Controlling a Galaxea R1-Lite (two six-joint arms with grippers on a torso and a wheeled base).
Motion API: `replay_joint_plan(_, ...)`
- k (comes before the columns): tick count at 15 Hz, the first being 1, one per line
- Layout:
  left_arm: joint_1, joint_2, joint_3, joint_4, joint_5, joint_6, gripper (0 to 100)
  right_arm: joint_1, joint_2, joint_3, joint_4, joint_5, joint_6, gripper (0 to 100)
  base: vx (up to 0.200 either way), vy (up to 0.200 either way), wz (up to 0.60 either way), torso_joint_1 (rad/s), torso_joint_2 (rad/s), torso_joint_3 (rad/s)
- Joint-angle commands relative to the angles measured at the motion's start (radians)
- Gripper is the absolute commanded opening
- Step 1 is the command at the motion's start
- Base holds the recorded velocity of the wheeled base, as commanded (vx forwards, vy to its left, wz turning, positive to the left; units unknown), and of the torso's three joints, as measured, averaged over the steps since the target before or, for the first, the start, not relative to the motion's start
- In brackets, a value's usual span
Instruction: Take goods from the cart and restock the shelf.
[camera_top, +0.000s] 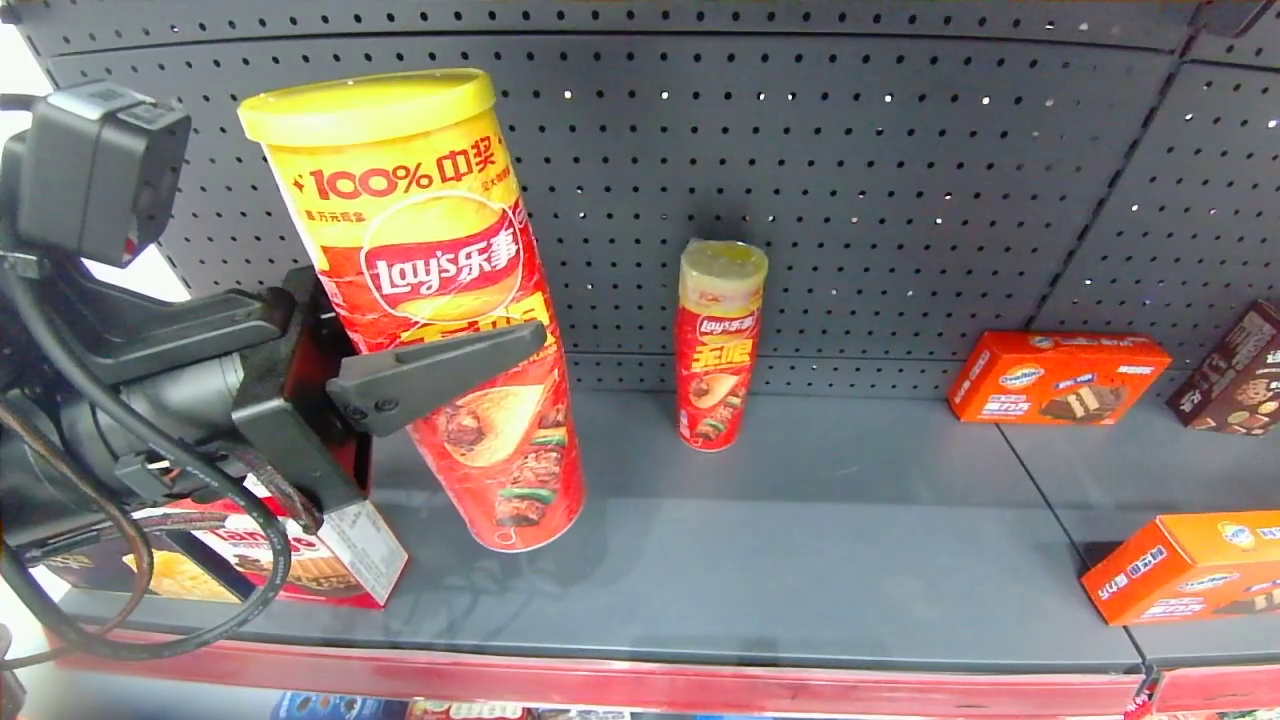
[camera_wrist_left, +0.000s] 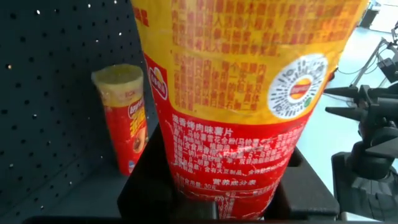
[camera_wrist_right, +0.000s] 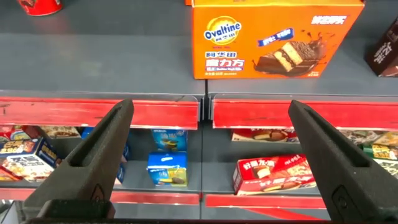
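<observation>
Left end effector (camera_top: 478, 352) clamps tilted chip can (camera_top: 420, 230) | right end effector (camera_wrist_right: 211, 109) agape | box (camera_top: 335, 572) half-hidden

Light: bright, even, from overhead
Shadows: soft and faint beside the large chip can (camera_top: 440, 330) and small can (camera_top: 718, 345) on the shelf board (camera_top: 800, 560)
Glare: white blow-out at head view's left edge; bright pinpoints through pegboard (camera_top: 900, 180) holes
Distortion: shelf lines bow near head view's edges

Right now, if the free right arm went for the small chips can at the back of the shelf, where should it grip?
Probably mid-body on the small chips can, jaws level on either side of its round wall, coming from the open front of the shelf. It stands upright near the pegboard, its front unobstructed.
</observation>
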Motion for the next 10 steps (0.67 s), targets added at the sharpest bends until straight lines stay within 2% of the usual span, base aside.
replay_joint_plan(1, -0.002, 0.003, 0.004, -0.001, -0.002, 0.0, 0, 0.0, 0.001, 0.0, 0.0, 0.0, 0.0, 100, 0.0, 0.0, 0.0, 0.0, 0.0, 0.0)
replay_joint_plan(6, 0.003, 0.05, -0.007, -0.034, -0.014, -0.002, 0, 0.002, 0.001, 0.0, 0.0, 0.02, -0.005, 100, 0.0, 0.0, 0.0, 0.0, 0.0, 0.0)
replay_joint_plan(8, 0.005, 0.05, -0.022, -0.042, -0.009, -0.008, 0, 0.011, 0.069, -0.147, 0.006, 0.098, -0.012, 100, 0.0, 0.0, 0.0, 0.0, 0.0, 0.0)
replay_joint_plan(9, 0.002, 0.056, -0.034, -0.044, -0.009, -0.016, 0, 0.017, 0.362, -0.322, 0.063, 0.185, -0.017, 100, 0.0, 0.0, 0.0, 0.0, 0.0, 0.0)
replay_joint_plan(10, 0.003, 0.069, -0.042, -0.044, -0.009, -0.016, 0, 0.026, 0.381, -0.331, 0.056, 0.253, -0.063, 100, 0.0, 0.0, 0.0, 0.0, 0.0, 0.0)
